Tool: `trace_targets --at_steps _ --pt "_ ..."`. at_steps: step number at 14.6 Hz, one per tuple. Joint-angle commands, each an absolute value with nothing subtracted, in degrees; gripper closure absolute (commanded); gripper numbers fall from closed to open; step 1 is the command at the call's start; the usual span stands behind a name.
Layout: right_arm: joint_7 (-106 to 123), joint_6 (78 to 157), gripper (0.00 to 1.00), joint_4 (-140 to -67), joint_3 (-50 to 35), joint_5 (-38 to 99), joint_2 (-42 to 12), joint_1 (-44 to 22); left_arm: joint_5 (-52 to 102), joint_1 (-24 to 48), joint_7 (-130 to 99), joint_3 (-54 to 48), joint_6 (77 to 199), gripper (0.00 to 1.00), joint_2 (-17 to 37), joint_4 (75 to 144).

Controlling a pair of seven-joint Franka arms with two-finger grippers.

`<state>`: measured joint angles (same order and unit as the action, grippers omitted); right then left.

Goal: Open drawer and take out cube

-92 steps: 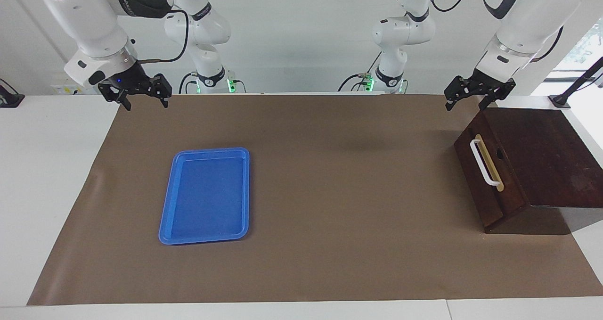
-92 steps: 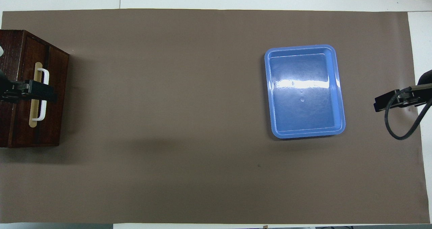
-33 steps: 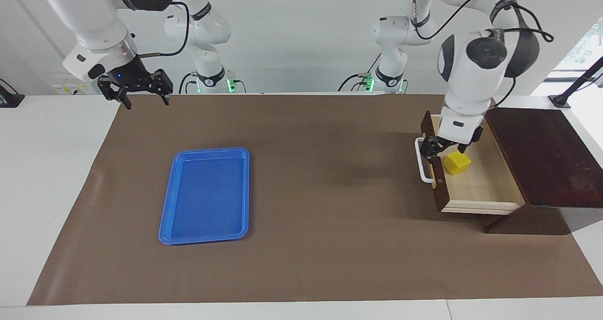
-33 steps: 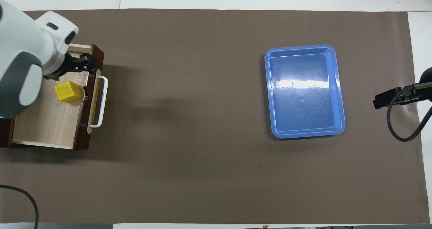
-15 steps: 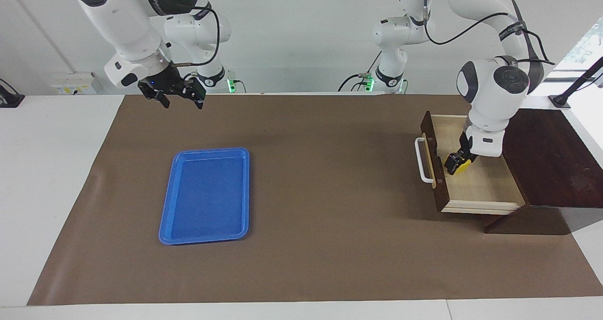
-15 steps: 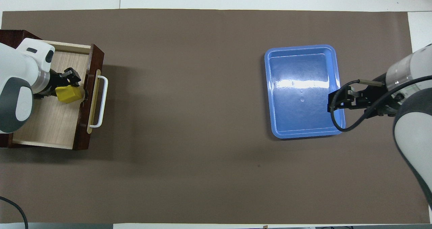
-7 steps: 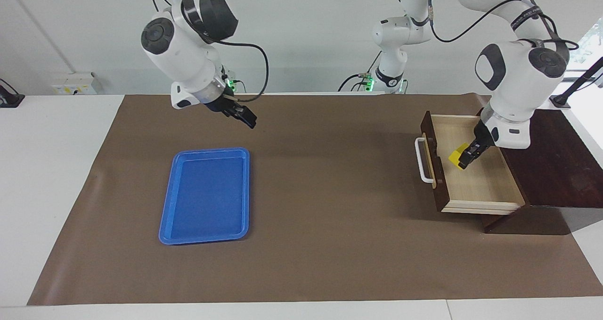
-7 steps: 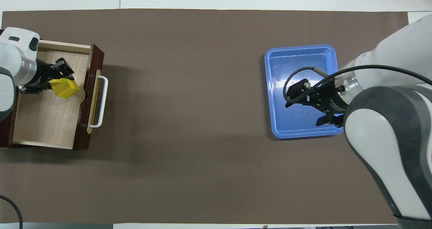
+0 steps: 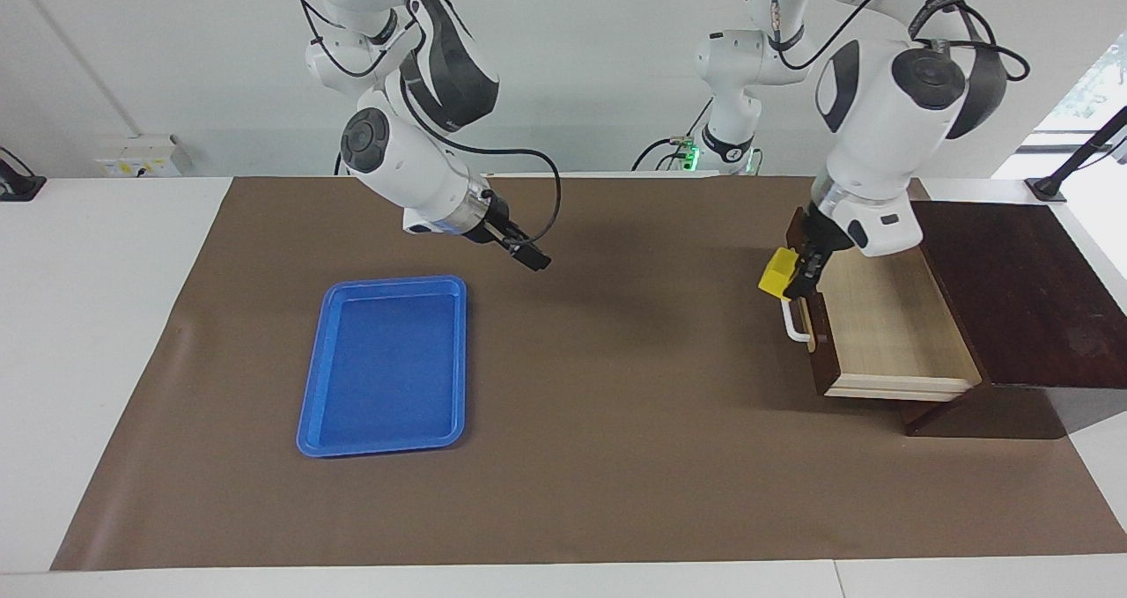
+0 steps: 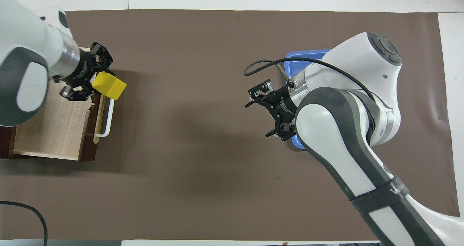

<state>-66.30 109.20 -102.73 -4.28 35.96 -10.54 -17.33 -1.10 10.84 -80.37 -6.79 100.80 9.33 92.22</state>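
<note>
Facing the robots, the left gripper point(image 9: 791, 279) pinches the cube point(image 9: 777, 275) between its fingers, raised over the handle point(image 9: 795, 327) of the pulled-out drawer point(image 9: 889, 325); the right gripper point(image 9: 528, 256) hangs over the brown mat point(image 9: 616, 404), the blue tray point(image 9: 387, 365) below and beside its fingertips. From overhead, the cube point(image 10: 108, 85) juts out past the left gripper point(image 10: 95, 77) and the drawer point(image 10: 54, 126) front, while the right gripper point(image 10: 266, 116) seemingly has its fingers spread.

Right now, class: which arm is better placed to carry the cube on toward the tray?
The left: its gripper grips the cube above the drawer front. The right gripper hangs empty beside the tray.
</note>
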Motion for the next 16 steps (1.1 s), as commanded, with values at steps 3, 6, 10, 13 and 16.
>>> trace_targets --at_steps 3,6,10,13,16 --pt "-72.5 116.3 0.00 -103.5 -4.0 43.9 -14.1 -20.4 -0.5 17.2 -104.6 -6.0 109.2 1.00 3.5 104.1" --pt "-74.4 117.7 0.00 -102.1 -4.1 47.6 -17.0 -21.8 -0.5 20.6 -122.2 -6.0 114.9 1.00 1.5 109.1" --pt "-77.2 119.6 0.00 -99.8 -4.0 51.4 -20.6 -23.8 -0.1 23.4 -132.2 -5.9 116.1 1.00 1.8 109.2" --pt "-78.7 123.6 0.00 -99.6 -4.0 51.5 -22.0 -27.4 -0.1 26.4 -142.1 -5.9 117.6 1.00 1.8 112.2" --pt "-78.8 124.5 0.00 -98.2 -4.0 51.4 -22.4 -28.7 -0.1 27.5 -143.3 -5.9 118.6 1.00 1.6 113.1"
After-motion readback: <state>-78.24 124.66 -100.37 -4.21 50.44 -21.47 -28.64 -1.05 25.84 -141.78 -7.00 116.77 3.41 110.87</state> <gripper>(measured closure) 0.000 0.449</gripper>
